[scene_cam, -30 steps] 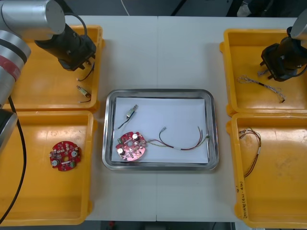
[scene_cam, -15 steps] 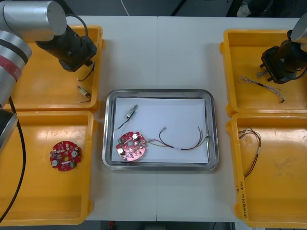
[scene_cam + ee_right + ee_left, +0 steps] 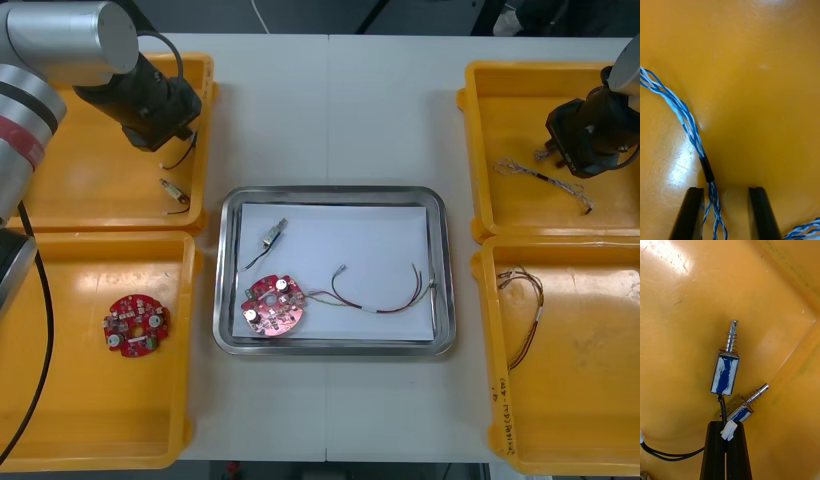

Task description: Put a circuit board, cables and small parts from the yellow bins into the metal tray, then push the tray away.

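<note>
My left gripper [image 3: 172, 133] is low in the far left yellow bin [image 3: 60, 190]. In the left wrist view its fingers [image 3: 717, 453] are pressed together on the thin black lead and white plug [image 3: 729, 430] of a small metal part [image 3: 725, 373] with a blue body. A second such part [image 3: 744, 410] lies beside it. My right gripper [image 3: 562, 152] is in the far right yellow bin [image 3: 530, 215]. The right gripper [image 3: 725, 212] stands apart around the twisted blue and white cable [image 3: 688, 123], which runs close to one finger [image 3: 689, 213].
The metal tray [image 3: 230, 345] in the middle holds a red circuit board [image 3: 272, 305], a small metal part [image 3: 274, 233] and a red cable [image 3: 385, 295]. Another board [image 3: 135, 325] lies in the near left bin. A red and yellow cable [image 3: 525, 310] lies in the near right bin.
My left fingers have closed on the black lead. My right fingers have come closer together around the blue and white cable, and that gripper has shifted slightly right.
</note>
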### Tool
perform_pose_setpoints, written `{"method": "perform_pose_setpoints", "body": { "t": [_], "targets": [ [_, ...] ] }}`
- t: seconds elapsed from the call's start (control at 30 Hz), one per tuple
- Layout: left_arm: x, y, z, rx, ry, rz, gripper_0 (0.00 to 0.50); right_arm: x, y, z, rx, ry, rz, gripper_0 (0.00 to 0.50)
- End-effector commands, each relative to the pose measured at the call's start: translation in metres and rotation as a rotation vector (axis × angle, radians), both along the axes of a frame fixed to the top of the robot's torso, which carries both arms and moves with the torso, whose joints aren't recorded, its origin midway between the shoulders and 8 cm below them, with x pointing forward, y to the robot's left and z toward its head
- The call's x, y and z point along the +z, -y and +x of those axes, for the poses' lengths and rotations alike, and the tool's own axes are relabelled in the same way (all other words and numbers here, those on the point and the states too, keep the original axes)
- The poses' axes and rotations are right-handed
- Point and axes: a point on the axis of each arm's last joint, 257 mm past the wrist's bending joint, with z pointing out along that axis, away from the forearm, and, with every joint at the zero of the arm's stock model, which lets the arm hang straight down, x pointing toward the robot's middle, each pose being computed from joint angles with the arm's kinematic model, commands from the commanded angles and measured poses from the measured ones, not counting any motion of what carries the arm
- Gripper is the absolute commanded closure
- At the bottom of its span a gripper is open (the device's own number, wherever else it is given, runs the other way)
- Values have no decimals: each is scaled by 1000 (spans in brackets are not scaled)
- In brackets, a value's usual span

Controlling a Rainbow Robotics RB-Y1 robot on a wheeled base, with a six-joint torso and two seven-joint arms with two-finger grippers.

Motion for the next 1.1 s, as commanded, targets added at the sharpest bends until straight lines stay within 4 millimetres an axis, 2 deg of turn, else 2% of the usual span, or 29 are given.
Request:
{"method": "perform_pose_setpoints", "body": {
  "t": [0.03,0.37,0.53,0.77,0.9,1.1],
  "targets": [
    [0,-25,-5,-31,-4,54,499,-51,-15,-21,11,-72,38,499],
    [-7,-77,-11,14,1,84,500,-49,-15,-19,30,-69,18,500],
    [-6,-103,-15,41,-2,100,500,-25,-16,-13,77,-65,-30,500],
    [-1,-140,-24,71,-3,117,500,26,-11,-22,121,-100,-62,500],
    [-4,-152,-29,76,-10,124,500,45,-11,-32,143,-123,-71,500],
    [-10,-160,-36,65,-13,138,500,69,-11,-43,182,-144,-86,500]
  ]
}}
